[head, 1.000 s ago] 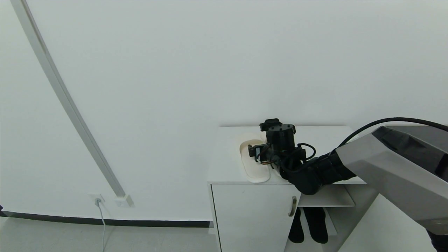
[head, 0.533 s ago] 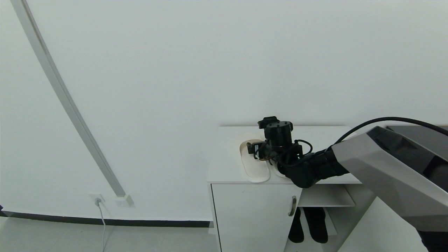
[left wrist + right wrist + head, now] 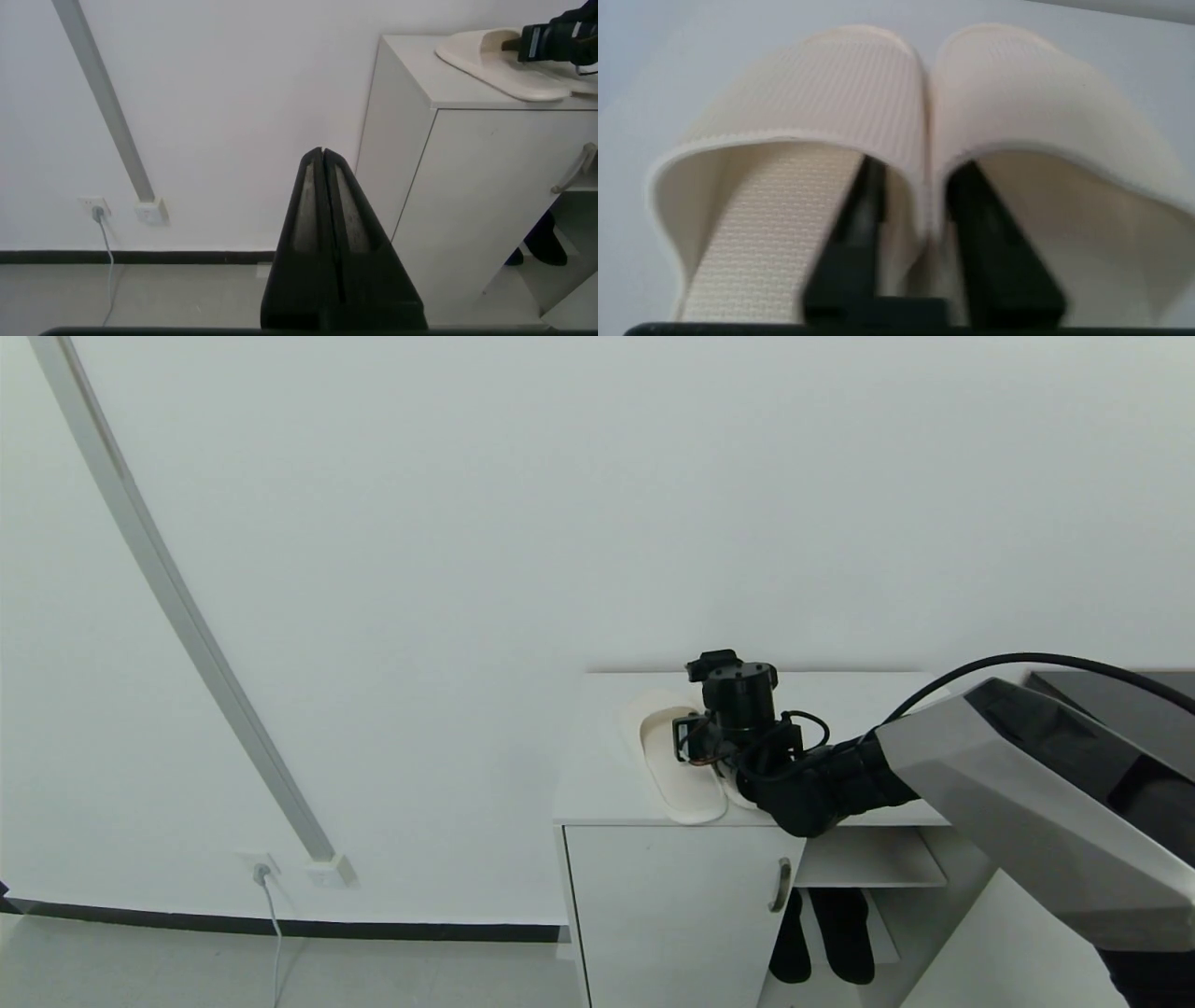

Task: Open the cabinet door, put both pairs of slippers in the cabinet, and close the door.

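Note:
A pair of cream slippers (image 3: pixel 686 789) lies on top of the white cabinet (image 3: pixel 840 700), toes toward the wall. My right gripper (image 3: pixel 695 739) is at their straps. In the right wrist view one finger (image 3: pixel 854 233) sits inside the left slipper (image 3: pixel 785 121) and the other inside the right slipper (image 3: pixel 1046 112), pinching the two inner strap edges together (image 3: pixel 915 210). A pair of black slippers (image 3: pixel 831 933) stands in the cabinet's open right half, under a shelf (image 3: pixel 864 863). My left gripper (image 3: pixel 323 159) is shut and empty, held up at about the height of the cabinet (image 3: pixel 467 187) top.
The cabinet's left door (image 3: pixel 672 915) is shut, its handle (image 3: pixel 780 885) at the inner edge. The right door (image 3: pixel 1008 952) hangs open at the lower right. A wall socket with a cable (image 3: pixel 261 875) and a slanted wall rail (image 3: pixel 168 588) lie to the left.
My right arm has stretched a little farther over the cabinet top and the gripper has gone deeper into the straps. The cream slippers have shifted slightly. The left gripper was already shut and has not moved.

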